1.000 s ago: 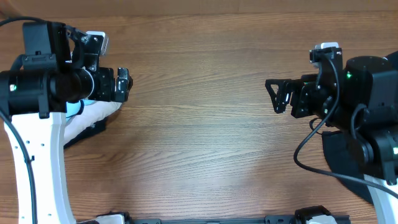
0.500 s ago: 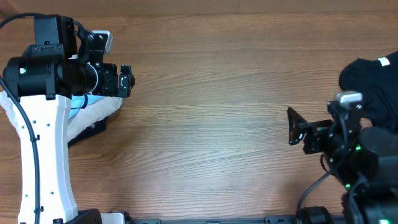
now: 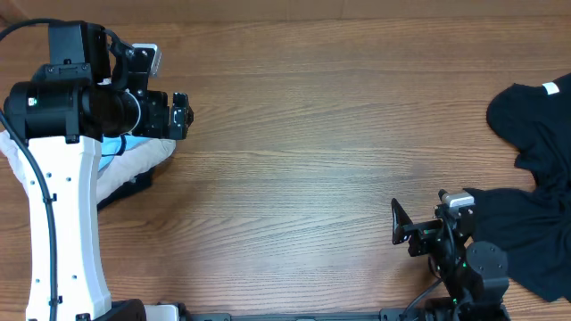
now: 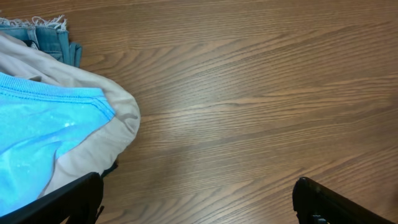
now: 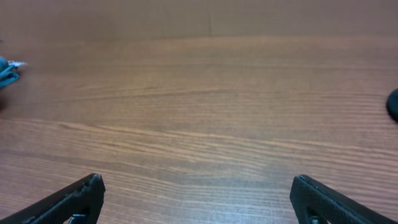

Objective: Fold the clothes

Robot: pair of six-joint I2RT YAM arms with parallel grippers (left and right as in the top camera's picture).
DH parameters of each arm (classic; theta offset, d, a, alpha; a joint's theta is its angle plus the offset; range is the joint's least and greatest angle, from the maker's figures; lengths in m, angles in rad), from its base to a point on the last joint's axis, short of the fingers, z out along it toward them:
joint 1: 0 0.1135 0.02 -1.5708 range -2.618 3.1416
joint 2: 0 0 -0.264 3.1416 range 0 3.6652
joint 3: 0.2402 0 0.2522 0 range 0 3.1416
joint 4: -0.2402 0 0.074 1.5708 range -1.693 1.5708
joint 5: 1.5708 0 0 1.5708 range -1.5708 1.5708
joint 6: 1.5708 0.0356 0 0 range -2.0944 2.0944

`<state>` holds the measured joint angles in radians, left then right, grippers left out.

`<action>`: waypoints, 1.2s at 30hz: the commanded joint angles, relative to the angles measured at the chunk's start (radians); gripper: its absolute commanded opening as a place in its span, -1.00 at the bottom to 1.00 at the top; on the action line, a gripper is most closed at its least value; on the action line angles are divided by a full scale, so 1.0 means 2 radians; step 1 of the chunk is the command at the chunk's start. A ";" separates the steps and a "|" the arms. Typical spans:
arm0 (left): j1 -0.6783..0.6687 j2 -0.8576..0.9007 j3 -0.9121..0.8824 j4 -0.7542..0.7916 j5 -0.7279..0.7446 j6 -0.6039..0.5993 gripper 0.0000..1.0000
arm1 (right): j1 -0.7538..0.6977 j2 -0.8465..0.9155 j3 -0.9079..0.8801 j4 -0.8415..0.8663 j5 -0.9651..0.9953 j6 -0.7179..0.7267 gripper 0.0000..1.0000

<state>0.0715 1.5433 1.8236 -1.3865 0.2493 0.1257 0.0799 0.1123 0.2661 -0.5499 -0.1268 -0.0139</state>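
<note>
The black T-shirt [image 3: 538,134] lies crumpled at the table's right edge, its white neck label [image 3: 550,87] showing at the top. A light blue T-shirt [image 4: 34,140] sits in a pile at the far left, mostly hidden under my left arm in the overhead view; no lettering shows. My left gripper [image 3: 181,116] hovers just right of that pile, open and holding nothing [image 4: 199,205]. My right gripper [image 3: 401,227] is low by the near edge, left of the black shirt, open over bare wood [image 5: 199,202].
A beige garment [image 4: 118,115] wraps around the blue shirt, with frayed denim [image 4: 50,34] behind it and a dark cloth [image 3: 134,183] peeking out beneath. The wooden table [image 3: 294,152] stretches between the two arms.
My right arm has swung from the upper right down to the near edge, uncovering the black T-shirt. My left arm shifted slightly, then held still. Both grippers stayed open.
</note>
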 commanded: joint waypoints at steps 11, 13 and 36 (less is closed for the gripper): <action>-0.002 0.001 -0.002 0.001 -0.003 -0.009 1.00 | 0.000 -0.053 -0.095 0.163 -0.015 0.023 1.00; -0.002 0.001 -0.002 0.001 -0.003 -0.009 1.00 | 0.000 -0.054 -0.106 0.204 -0.029 0.022 1.00; -0.002 0.001 -0.002 0.001 -0.003 -0.009 1.00 | 0.000 -0.054 -0.125 0.234 -0.029 0.022 1.00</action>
<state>0.0715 1.5433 1.8236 -1.3872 0.2489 0.1253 0.0799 0.0147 0.0257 -0.0895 -0.1795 0.0257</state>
